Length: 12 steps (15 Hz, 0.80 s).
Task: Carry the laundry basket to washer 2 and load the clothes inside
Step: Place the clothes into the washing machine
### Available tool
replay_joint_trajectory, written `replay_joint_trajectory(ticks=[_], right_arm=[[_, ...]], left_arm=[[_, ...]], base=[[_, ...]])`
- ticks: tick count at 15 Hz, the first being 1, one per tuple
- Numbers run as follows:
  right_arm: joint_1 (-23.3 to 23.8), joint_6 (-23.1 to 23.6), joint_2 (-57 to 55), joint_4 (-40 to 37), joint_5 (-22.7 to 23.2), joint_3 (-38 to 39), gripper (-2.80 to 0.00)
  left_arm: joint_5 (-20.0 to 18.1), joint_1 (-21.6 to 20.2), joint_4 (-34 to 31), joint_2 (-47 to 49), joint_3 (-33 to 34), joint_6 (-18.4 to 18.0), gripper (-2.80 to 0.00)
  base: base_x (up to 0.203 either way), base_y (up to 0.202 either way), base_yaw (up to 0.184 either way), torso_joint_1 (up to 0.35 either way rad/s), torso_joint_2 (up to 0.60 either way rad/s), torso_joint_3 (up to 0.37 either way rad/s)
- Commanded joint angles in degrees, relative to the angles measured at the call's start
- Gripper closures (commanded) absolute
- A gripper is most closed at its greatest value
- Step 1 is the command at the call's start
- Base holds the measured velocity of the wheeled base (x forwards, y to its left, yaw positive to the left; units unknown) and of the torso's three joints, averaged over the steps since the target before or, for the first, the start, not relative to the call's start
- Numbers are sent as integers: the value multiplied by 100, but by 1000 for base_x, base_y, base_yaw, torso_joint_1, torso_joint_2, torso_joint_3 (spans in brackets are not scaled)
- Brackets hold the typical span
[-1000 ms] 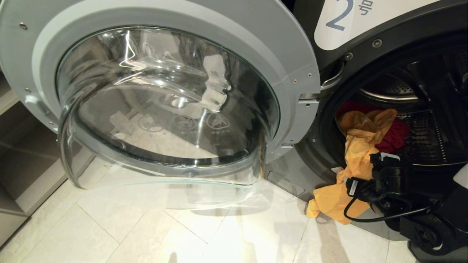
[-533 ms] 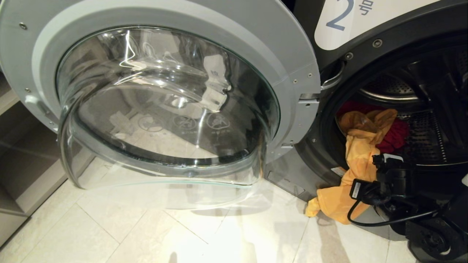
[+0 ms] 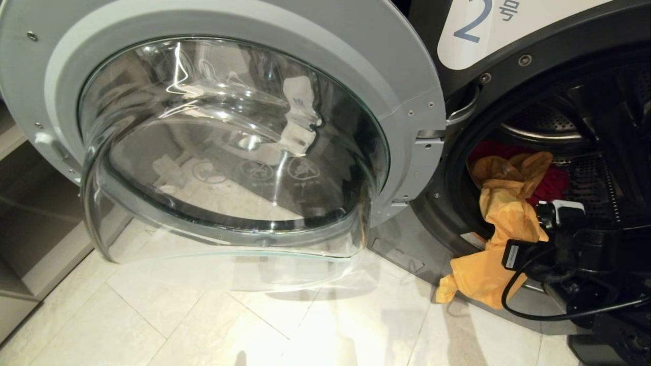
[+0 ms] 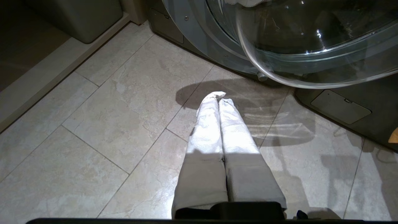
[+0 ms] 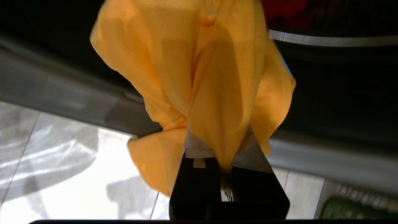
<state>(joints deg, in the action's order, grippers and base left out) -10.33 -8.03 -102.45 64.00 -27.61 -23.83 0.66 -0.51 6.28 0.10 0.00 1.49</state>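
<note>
- While our right gripper (image 5: 222, 149) pinches the yellow garment (image 3: 496, 229) draped over the near lip of washer 2 (image 3: 534, 66), its loose tail could slip to the floor.
- Red garment (image 3: 552, 185) lies far inside the drum.
- Our left gripper (image 4: 217, 96), closed and empty, hangs left by the open door (image 3: 229, 142).

Right gripper (image 5: 224, 146) closed on yellow garment (image 3: 501, 223) (hanging part), lifted it toward drum.
</note>
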Motion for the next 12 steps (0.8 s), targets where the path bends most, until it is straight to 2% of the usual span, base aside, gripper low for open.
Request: replay_joint_trajectory(ticks=[1, 3, 5, 12], right_arm=[[4, 666, 290, 643, -24, -69, 0], [10, 1535, 227, 1478, -20, -302, 0], [41, 2070, 27, 1952, -17, -823, 0], [561, 2898, -587, 1956, 7, -2909, 0]], left_arm=[[4, -2, 5, -1, 229, 1, 0], [-3, -2, 5, -1, 229, 1, 0], [4, -2, 5, 6, 229, 1, 0], [4, -2, 5, -1, 229, 9, 0]], base=[[0, 0, 0, 0, 0, 0], [0, 0, 0, 0, 0, 0], [0, 0, 0, 0, 0, 0], [0, 0, 0, 0, 0, 0]])
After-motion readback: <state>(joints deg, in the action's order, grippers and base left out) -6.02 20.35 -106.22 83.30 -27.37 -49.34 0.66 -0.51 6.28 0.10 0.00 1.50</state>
